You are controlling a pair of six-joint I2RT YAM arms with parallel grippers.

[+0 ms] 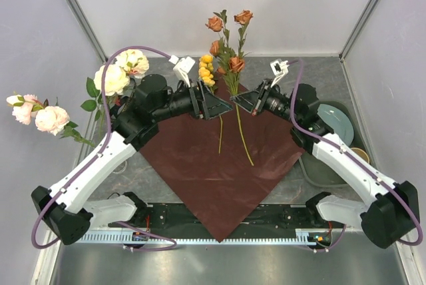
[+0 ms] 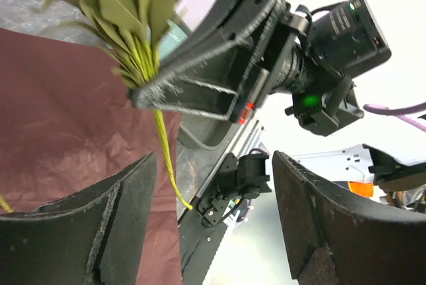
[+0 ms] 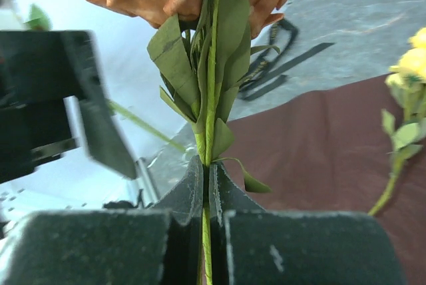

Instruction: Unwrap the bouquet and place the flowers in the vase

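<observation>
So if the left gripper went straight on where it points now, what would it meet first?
Probably the right gripper, shut on the rust-orange flower, directly ahead between the open jaws of the left gripper; depth is hard to judge.

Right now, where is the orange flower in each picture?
Top view: the orange flower is at the top middle, its stem in the right fingers.
Left wrist view: the flower is at the top left, mostly leaves, pinched by those fingers.
Right wrist view: it is in the middle, squeezed between the fingers.
Shared landmark: the dark red paper shows in all three.
</observation>
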